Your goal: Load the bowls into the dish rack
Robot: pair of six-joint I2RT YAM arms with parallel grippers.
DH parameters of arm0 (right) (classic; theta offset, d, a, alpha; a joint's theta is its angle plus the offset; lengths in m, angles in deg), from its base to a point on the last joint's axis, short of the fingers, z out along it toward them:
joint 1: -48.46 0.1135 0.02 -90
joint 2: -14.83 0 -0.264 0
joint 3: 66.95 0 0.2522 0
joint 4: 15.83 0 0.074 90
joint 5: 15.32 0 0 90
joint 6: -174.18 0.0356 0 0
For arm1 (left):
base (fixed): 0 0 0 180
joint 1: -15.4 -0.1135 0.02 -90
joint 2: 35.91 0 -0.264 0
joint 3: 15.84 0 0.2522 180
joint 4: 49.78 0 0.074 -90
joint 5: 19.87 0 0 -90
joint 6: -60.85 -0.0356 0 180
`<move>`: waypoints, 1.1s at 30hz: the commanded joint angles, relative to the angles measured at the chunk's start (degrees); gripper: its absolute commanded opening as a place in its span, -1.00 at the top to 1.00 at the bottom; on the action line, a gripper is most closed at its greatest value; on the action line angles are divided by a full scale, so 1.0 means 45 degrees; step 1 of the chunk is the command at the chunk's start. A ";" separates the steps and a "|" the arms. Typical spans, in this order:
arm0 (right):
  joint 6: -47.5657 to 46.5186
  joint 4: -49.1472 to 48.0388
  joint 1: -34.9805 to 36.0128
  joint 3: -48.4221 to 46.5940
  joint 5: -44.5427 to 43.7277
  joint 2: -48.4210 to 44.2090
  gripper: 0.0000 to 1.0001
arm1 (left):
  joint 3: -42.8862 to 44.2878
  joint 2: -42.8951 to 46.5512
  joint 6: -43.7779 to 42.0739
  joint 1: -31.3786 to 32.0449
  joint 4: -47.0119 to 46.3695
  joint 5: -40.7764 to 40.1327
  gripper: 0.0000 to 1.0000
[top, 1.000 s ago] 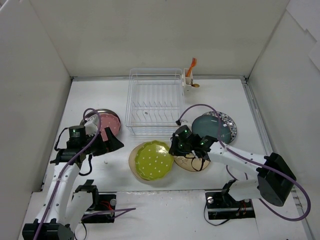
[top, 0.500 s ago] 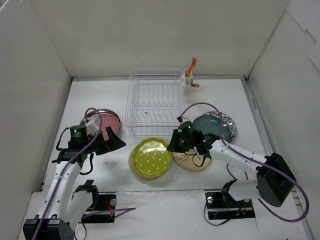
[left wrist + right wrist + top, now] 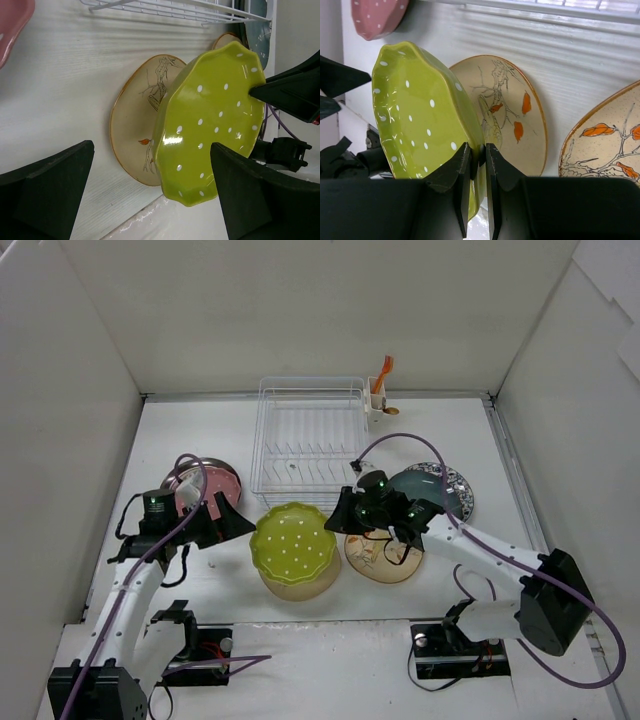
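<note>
Your right gripper (image 3: 477,150) pinches the rim of the lime green bowl (image 3: 292,543), tilted on edge at frame centre. The dish rack (image 3: 308,445) lies directly above it in the top view. Your left gripper (image 3: 228,523) gapes wide, empty.

The white tabletop (image 3: 200,430) carries the rack (image 3: 308,440) at the back. A cream bowl (image 3: 135,130) lies nearer, with a second cream bowl (image 3: 385,565) just beside it.

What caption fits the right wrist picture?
Right fingers pinch the green bowl by its rim, tilted above a cream bird bowl.
</note>
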State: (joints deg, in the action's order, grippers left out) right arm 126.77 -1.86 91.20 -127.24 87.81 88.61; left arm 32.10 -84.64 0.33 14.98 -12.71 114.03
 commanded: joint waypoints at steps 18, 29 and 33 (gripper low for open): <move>0.1005 -0.2526 -0.0240 -0.1654 0.1340 -0.1747 1.00 | 0.0218 -0.0480 0.0969 0.1228 -0.2932 0.2334 -0.51; 0.1044 -0.3053 -0.0455 -0.1615 0.1634 -0.1728 1.00 | 0.0023 -0.0246 0.2004 0.1481 -0.4359 0.3426 0.40; 0.0869 -0.3113 -0.0553 -0.1712 0.1791 -0.1610 1.00 | 0.0159 -0.0246 0.2376 0.1481 -0.4848 0.3799 0.80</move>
State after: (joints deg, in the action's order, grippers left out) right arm 127.86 -4.20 88.80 -129.82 91.83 84.02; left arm 31.75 -86.50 9.02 21.25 -27.85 126.07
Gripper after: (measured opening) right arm 0.117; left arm 0.191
